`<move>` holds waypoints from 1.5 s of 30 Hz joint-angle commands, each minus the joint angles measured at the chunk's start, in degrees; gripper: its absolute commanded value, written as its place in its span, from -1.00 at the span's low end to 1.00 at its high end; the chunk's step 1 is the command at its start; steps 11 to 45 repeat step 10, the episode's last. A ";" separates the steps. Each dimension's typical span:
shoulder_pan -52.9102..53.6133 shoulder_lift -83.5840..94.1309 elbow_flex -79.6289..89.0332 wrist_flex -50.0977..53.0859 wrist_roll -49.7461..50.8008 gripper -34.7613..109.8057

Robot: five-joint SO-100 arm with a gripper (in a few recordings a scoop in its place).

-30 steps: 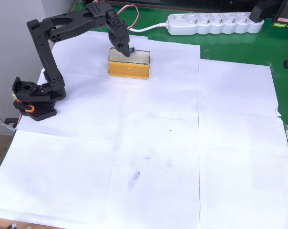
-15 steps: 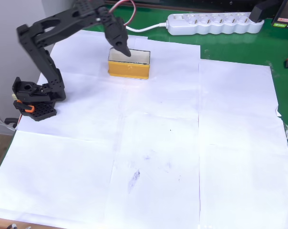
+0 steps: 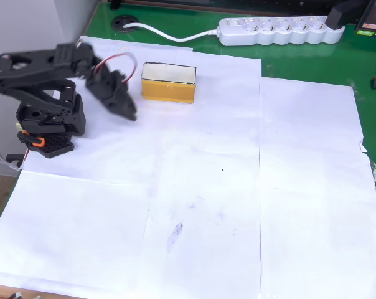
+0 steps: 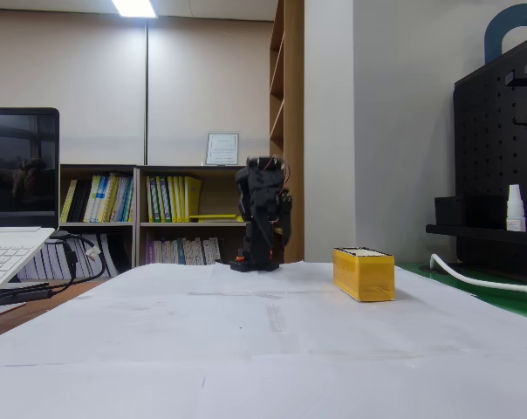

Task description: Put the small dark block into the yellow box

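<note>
Now, overhead view: hand [image 3: 127, 109] at the upper left, close by the arm's base [image 3: 46, 138], smeared with motion blur; fingers pointing down and to the right; whether wide or narrow, cannot tell, and nothing plainly held between them.

Up and to the right of the hand, just a short way off but not touching: yellow box [image 3: 168, 83]; long axis running left to right in this view, pale top facing the camera, mustard side facing down the picture; near short end of the box turned toward the hand.

Whereabouts of the small dark block: cannot be told (too small, perhaps, against the box's pale inside); by judgement, lying down within the box, so the task likely done or all but done.

Between hand and box: bare white paper [image 3: 238, 187], nothing in the way; any return to the box a short reach up and right, with the box's left rim the only edge to clear.

Farther off: white power strip [image 3: 278, 30] along the top on the green tabletop [image 3: 300, 62], well apart from box and hand, its cable curving off to the left behind the box.

From the fixed view: arm [image 4: 262, 214] bunched upright at the far end of the paper; yellow box [image 4: 363, 273] to its right and nearer the camera; laptop [image 4: 10, 253] at the left edge, well clear; white cable [image 4: 473, 279] trailing at the right.
</note>
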 commanded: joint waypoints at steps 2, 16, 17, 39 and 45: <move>0.09 -10.72 -8.70 1.58 -0.35 -0.52; 1.14 -15.91 -12.83 15.82 -2.72 -0.52; 1.14 -15.91 -12.83 15.82 -2.72 -0.52; 1.14 -15.91 -12.83 15.82 -2.72 -0.52; 1.14 -15.91 -12.83 15.82 -2.72 -0.52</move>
